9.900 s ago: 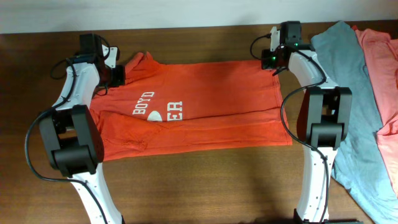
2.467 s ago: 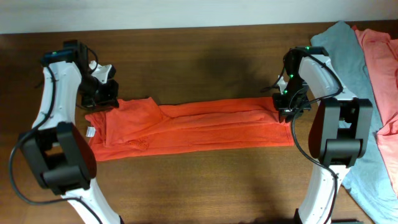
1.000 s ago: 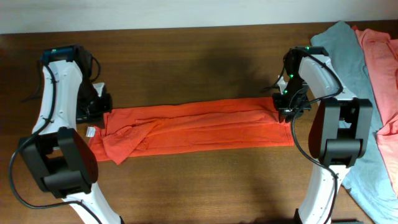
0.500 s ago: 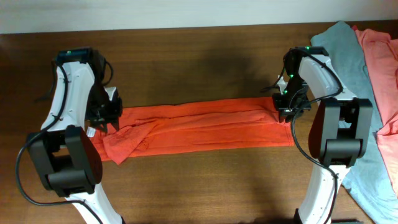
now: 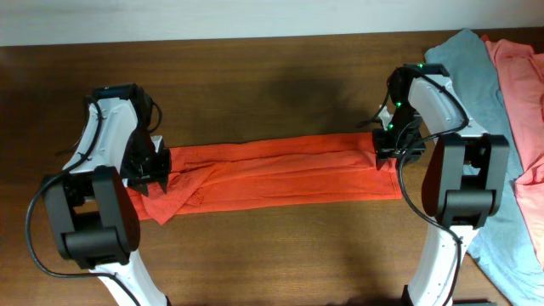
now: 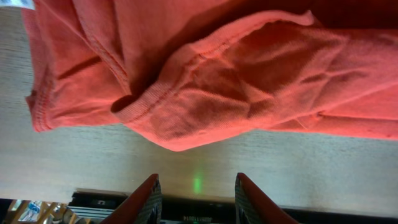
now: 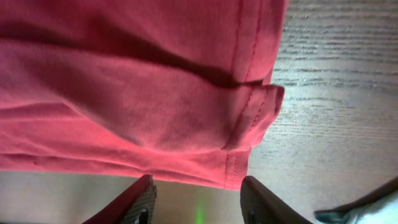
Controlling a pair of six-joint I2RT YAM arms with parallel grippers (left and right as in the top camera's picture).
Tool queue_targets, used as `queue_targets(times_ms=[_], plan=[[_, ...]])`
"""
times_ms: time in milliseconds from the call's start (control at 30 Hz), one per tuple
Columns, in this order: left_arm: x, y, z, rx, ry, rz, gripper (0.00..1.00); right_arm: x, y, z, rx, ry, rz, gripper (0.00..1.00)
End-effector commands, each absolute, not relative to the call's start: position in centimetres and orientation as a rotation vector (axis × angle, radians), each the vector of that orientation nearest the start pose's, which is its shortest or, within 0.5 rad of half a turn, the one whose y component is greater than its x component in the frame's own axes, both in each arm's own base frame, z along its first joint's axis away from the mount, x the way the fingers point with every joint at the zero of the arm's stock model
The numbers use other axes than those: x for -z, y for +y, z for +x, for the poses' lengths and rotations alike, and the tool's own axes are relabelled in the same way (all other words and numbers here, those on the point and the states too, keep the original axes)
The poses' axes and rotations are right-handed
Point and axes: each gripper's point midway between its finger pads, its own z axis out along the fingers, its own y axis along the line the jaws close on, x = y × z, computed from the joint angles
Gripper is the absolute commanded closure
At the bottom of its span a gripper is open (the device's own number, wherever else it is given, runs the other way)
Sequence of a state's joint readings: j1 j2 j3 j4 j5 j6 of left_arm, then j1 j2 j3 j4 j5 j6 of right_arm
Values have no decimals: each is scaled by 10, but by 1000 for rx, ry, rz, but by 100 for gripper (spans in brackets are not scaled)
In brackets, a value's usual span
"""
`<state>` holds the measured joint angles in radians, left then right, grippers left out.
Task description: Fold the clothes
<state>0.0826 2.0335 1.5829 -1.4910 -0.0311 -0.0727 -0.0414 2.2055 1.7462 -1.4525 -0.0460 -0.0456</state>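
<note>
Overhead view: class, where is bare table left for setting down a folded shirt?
Bare table behind the orange-red shirt, and in front of it between the left arm and right arm. Crowded at the right edge: grey shirt and pink shirt.

The folded shirt (image 5: 280, 174) lies across the table's (image 5: 272, 76) middle; two more shirts (image 5: 469, 81), probably overlapping, lie at its right end.

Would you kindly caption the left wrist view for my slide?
Open left tool over the bunched end of the orange-red T-shirt on the table.
</note>
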Motion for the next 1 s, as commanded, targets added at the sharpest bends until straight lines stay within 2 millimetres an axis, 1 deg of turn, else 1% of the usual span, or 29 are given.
queue_targets(times_ms=[0,100,167,233,400,633,667,867,933,967], plan=[[-70,36,296,-101,3480,-277,61,-42,-7,336,-114,3494,18,48],[-70,41,296,-161,3474,-268,61,-43,-7,334,-115,3502,18,46],[-70,49,296,-239,3461,-322,61,-43,-7,334,-115,3502,18,46],[-69,56,297,-291,3440,-378,54,-43,-7,334,-115,3502,18,45],[-56,64,297,-269,3419,-437,52,-43,-7,334,-115,3501,17,44],[-39,60,297,-219,3403,-452,52,-43,-7,334,-114,3501,17,44],[-38,60,297,-212,3402,-452,54,-43,-7,334,-114,3501,17,44],[-36,57,302,-190,3385,-449,93,-42,-7,335,-114,3498,17,45],[-36,55,304,-169,3377,-452,99,-42,-7,335,-114,3498,17,45],[-36,55,305,-164,3374,-453,100,-42,-7,335,-114,3497,17,45]])
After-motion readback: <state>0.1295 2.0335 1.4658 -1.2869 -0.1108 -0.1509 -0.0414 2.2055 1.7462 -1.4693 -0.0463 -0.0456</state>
